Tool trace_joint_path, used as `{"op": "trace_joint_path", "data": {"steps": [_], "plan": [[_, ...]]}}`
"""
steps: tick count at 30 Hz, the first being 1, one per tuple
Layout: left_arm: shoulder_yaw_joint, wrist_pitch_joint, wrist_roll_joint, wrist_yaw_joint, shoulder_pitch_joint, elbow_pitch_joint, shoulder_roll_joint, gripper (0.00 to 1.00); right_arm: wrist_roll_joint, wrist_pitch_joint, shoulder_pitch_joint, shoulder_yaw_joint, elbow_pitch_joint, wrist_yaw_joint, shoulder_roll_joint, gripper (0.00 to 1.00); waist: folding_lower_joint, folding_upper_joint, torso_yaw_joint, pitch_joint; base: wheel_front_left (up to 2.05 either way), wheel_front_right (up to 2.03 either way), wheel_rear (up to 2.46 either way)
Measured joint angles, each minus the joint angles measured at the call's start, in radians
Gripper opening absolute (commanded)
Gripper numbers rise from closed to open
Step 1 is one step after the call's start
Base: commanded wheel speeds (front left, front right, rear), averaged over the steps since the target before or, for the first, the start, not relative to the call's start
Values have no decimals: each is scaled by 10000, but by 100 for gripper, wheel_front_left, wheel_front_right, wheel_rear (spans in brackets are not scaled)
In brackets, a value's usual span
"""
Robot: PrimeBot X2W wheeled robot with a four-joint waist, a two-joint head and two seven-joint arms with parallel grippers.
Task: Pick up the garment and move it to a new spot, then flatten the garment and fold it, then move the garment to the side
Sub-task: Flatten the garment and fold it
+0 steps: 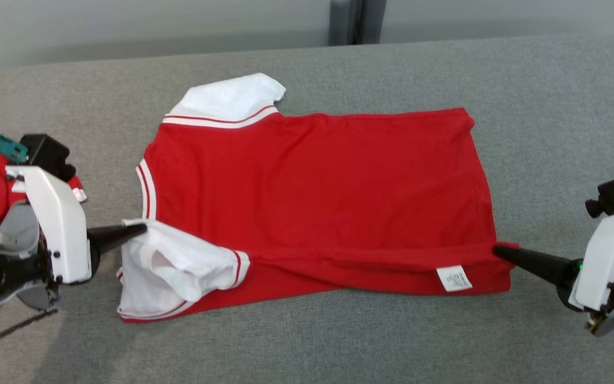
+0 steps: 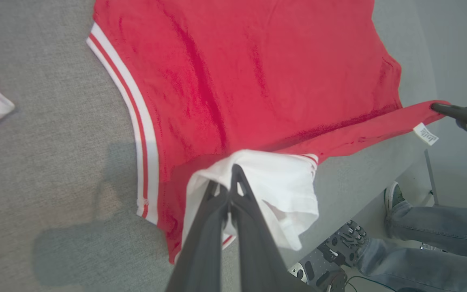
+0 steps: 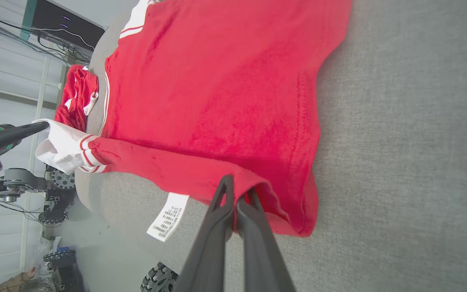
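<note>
Both jaws clamped: left gripper (image 1: pixel 140 230) on sleeve (image 1: pixel 179 272), right gripper (image 1: pixel 500 251) on hem (image 1: pixel 486 186); shirt (image 1: pixel 312 192) lengthwise left-right, collar (image 1: pixel 147 188) leftward.

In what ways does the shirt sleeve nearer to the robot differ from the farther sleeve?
The near sleeve is pinched by the left gripper; the far sleeve is untouched. The near sleeve is bunched with its opening gaping; the far sleeve lies flat and smooth. Both are white with red-striped trim, on one red shirt.
</note>
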Motion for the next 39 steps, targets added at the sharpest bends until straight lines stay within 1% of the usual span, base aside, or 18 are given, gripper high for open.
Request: {"op": "trace_joint_path", "data": {"steps": [6, 13, 17, 19, 28, 29, 30, 31, 32, 33, 34, 39], "plan": [[94, 405, 199, -257, -895, 1281, -658, 0, 31, 100, -534, -77, 437, 0, 504, 0, 0, 0, -217, 530, 0, 0, 0], [54, 637, 420, -569, -1471, 2380, -1360, 0, 69, 40, -877, -232, 844, 0, 681, 0, 0, 0, -364, 951, 0, 0, 0], [46, 646, 476, -784, -1499, 2972, -1582, 0, -81, -115, -1030, -343, 1007, 0, 968, 0, 0, 0, -395, 997, 0, 0, 0], [50, 648, 476, -867, -1539, 3154, -1647, 0, -226, -301, -1119, -422, 1083, 0, 999, 0, 0, 0, -377, 969, 0, 0, 0], [42, 665, 495, -1057, -1657, 3800, -2031, 0, -422, -326, -1188, -451, 1547, 0, 1340, 0, 0, 0, -278, 899, 0, 0, 0], [44, 662, 506, -1078, -1664, 3873, -2096, 6, -435, -326, -1188, -445, 1626, 0, 1381, 0, 0, 0, -275, 895, 0, 0, 0], [40, 652, 512, -1103, -1666, 3937, -2146, 30, -451, -326, -1187, -447, 1693, 0, 1411, 13, 0, 0, -273, 887, 0, 0, 0], [40, 633, 520, -1127, -1666, 4011, -2174, 84, -451, -328, -1186, -451, 1751, 0, 1446, 27, 0, 0, -273, 876, 0, 0, 0], [42, 575, 527, -1129, -1666, 4073, -2194, 100, -462, -336, -1185, -456, 1789, 0, 1482, 40, 0, 0, -275, 860, 0, 0, 0], [46, 573, 535, -1141, -1666, 4136, -2209, 100, -474, -428, -1181, -476, 1824, 0, 1530, 72, -1, 0, -277, 841, 0, 0, 0], [44, 573, 535, -1145, -1665, 4195, -2226, 100, -500, -512, -1180, -512, 1856, 0, 1574, 100, 0, 0, -281, 818, 0, 0, 0], [105, 205, 679, -1231, -1665, 4420, -2336, 100, -754, -978, -1151, -673, 1990, 0, 1664, 100, 0, 0, -290, 642, 0, 0, 0]]}}
